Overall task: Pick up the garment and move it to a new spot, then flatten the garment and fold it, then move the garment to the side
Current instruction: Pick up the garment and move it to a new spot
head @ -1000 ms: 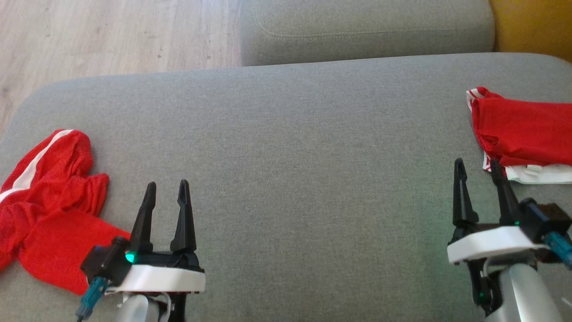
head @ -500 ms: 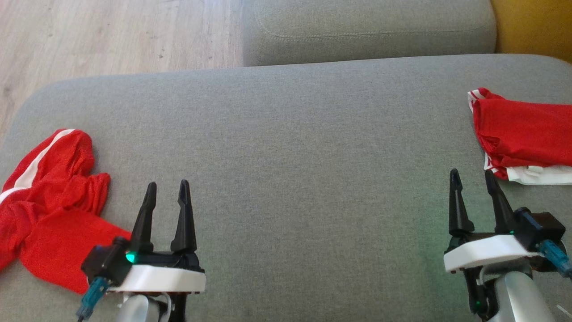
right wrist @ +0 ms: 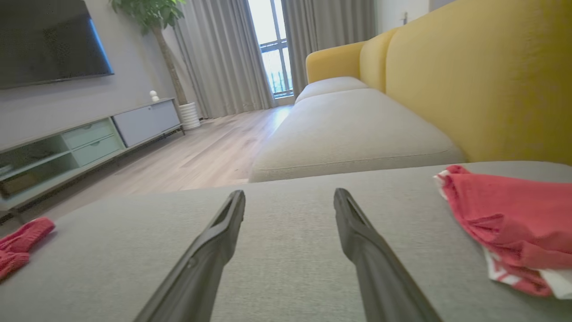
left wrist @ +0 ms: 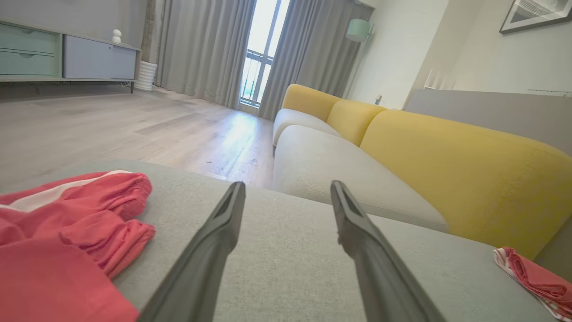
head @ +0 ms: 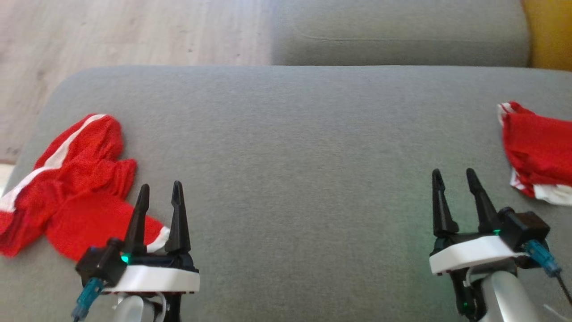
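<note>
Hovering over the grey cushion (head: 304, 134), both pairs of jaws stand spread and hold nothing: the left gripper (head: 161, 184) is just beside the garment (head: 76, 188), and the right gripper (head: 452, 170) is near a folded red cloth (head: 538, 147). The garment, red mesh with a white stripe, lies crumpled at the cushion's left end, well apart from the folded cloth at the right end. Beyond the cushion lie a wood floor (head: 134, 31), a second grey seat (head: 397, 40) and a yellow backrest (left wrist: 469, 179).
</note>
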{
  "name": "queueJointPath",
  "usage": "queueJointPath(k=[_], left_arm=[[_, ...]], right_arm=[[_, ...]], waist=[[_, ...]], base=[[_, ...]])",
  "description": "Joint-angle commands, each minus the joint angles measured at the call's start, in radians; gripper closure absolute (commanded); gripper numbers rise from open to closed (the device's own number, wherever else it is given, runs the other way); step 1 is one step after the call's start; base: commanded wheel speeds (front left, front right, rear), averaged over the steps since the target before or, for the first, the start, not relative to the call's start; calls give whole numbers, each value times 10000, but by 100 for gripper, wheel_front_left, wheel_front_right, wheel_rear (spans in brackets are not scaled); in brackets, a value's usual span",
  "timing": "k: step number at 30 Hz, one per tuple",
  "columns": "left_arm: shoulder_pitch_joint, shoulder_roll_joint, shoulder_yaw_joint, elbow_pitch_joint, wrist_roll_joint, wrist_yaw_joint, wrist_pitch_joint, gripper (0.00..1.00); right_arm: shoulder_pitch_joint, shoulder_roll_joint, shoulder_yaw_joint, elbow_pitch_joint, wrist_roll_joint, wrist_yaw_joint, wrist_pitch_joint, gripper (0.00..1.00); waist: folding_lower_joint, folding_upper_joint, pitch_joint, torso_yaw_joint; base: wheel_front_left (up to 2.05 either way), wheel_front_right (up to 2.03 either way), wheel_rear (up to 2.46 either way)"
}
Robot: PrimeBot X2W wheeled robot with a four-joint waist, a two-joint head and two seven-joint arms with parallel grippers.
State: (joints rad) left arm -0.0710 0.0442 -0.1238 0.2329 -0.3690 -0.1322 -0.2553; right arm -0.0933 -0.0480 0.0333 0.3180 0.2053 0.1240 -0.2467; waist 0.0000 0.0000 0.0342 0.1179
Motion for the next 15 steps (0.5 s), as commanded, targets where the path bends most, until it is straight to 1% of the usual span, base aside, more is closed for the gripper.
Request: queueJointPath(k=[1,10,15], left_arm=[[-273,60,395,-248,56,21,-65,0],[-145,60,755,-200,245,31,-65,0],[-13,60,1022,-183,345,30,-65,0]], right_arm=[[-170,-23,317,-340,65,67,-92,0],[-83,-22,931,-175,233,67,-18,0],[-79,-22,1303,-77,385,67,-12,0]], waist=[[0,0,-23,387],[0,0,-148,1901],[0,0,-253,2529]], base=[[0,0,0],[0,0,0],[0,0,0]])
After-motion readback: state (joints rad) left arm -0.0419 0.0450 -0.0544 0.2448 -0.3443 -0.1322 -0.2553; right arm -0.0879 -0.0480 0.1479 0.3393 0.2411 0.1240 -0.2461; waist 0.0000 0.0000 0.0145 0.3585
